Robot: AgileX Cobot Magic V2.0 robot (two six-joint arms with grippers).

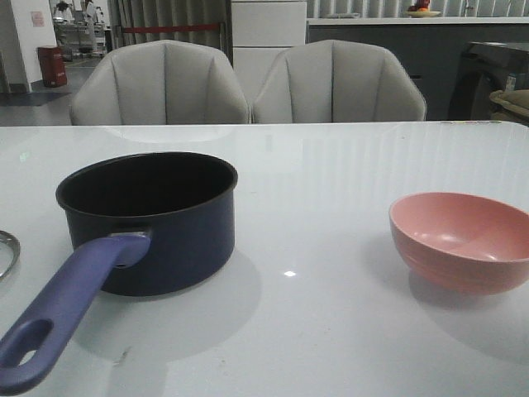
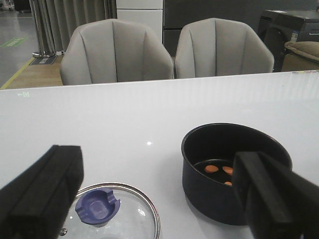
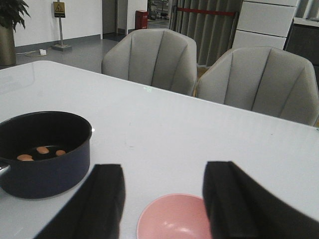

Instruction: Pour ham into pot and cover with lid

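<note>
The dark navy pot [image 1: 190,240] stands at the left of the table, its purple-blue handle [image 1: 66,302] pointing to the front edge. Small orange-pink ham pieces [image 2: 212,169] lie on its black bottom, as the right wrist view also shows the ham [image 3: 43,149] there. The glass lid [image 2: 134,219] with its blue knob [image 2: 97,206] lies flat on the table left of the pot; only its steel rim [image 1: 7,248] shows in the front view. My left gripper [image 2: 158,167] hovers open above lid and pot. My right gripper [image 3: 164,174] is open above the salmon-pink bowl [image 3: 174,219].
The pink bowl [image 1: 463,240] sits at the right of the table and looks empty inside. Two grey chairs [image 1: 248,83] stand behind the table's far edge. Neither arm appears in the front view.
</note>
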